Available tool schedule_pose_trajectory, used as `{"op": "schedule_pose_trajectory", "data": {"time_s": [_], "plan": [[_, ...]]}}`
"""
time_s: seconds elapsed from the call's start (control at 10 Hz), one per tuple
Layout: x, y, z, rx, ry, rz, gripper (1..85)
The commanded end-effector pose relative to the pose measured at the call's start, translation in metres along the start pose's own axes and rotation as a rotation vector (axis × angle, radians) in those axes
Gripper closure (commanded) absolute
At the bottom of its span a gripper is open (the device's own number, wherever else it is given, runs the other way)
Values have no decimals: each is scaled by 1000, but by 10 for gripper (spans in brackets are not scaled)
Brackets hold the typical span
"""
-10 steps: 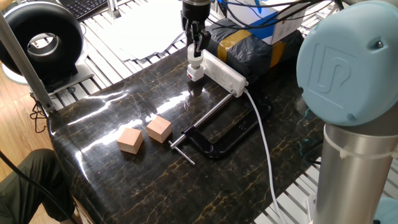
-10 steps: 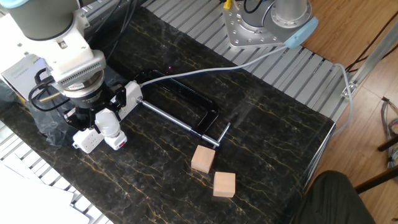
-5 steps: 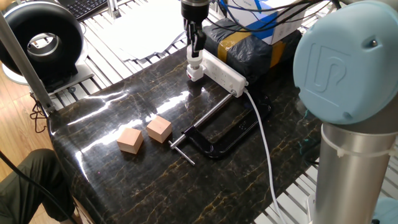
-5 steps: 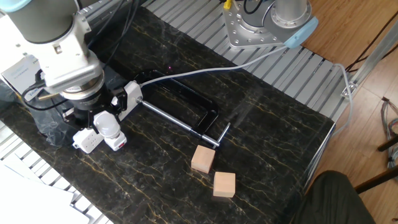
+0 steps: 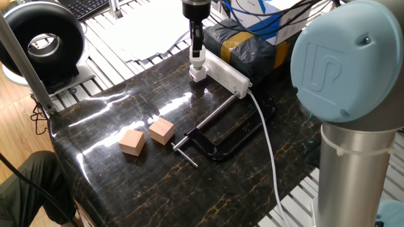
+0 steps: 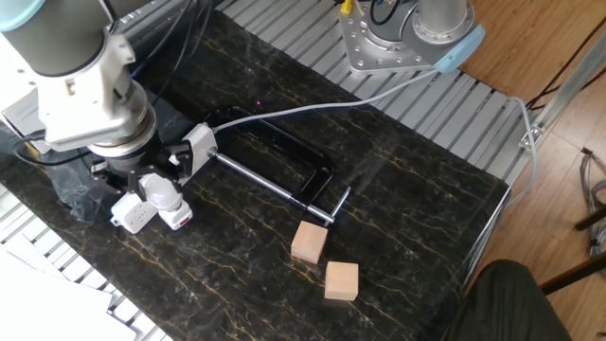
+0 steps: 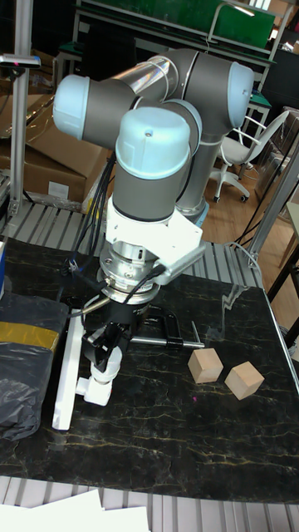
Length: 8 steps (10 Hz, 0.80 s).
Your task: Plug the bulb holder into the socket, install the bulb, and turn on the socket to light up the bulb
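Observation:
The socket (image 5: 228, 74) is a long white power strip lying by the black wrapped bundle; it also shows as the socket (image 6: 132, 214) and the socket (image 7: 66, 368). The white bulb holder (image 5: 198, 75) sits against its long side, red mark showing on the bulb holder (image 6: 178, 217), and also in the tall view (image 7: 94, 390). The bulb (image 5: 197, 62) stands in the holder and is seen again as the bulb (image 6: 160, 192) and the bulb (image 7: 106, 361). My gripper (image 5: 197, 49) reaches straight down, fingers closed on the bulb's top. The gripper (image 6: 149, 178) partly hides it.
A black C-clamp (image 5: 222, 134) lies beside the strip's cable (image 5: 268, 145). Two tan wooden cubes (image 5: 132, 142) (image 5: 161, 131) sit toward the table's front. A black wrapped bundle (image 5: 252, 47) lies behind the strip. The arm's base (image 6: 402, 38) stands at the table edge.
The wrist has turned about its vertical axis over the bulb, so the fingers now show edge-on. Bulb, holder and strip stay in place.

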State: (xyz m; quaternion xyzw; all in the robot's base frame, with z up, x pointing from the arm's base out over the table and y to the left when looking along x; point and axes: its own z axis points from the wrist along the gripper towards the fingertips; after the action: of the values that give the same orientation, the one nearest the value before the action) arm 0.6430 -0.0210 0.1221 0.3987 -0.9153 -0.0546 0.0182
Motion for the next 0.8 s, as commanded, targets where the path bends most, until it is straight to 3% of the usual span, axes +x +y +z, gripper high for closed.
{"op": "schedule_pose_trajectory", "data": {"time_s": [0.0,0.3,0.5,0.7], "plan": [[-4,0,-1,-9,-9,148,690],[-6,-6,-1,13,-16,195,663],[-9,-6,0,14,-28,167,467],[-9,-6,0,9,-26,148,383]]}}
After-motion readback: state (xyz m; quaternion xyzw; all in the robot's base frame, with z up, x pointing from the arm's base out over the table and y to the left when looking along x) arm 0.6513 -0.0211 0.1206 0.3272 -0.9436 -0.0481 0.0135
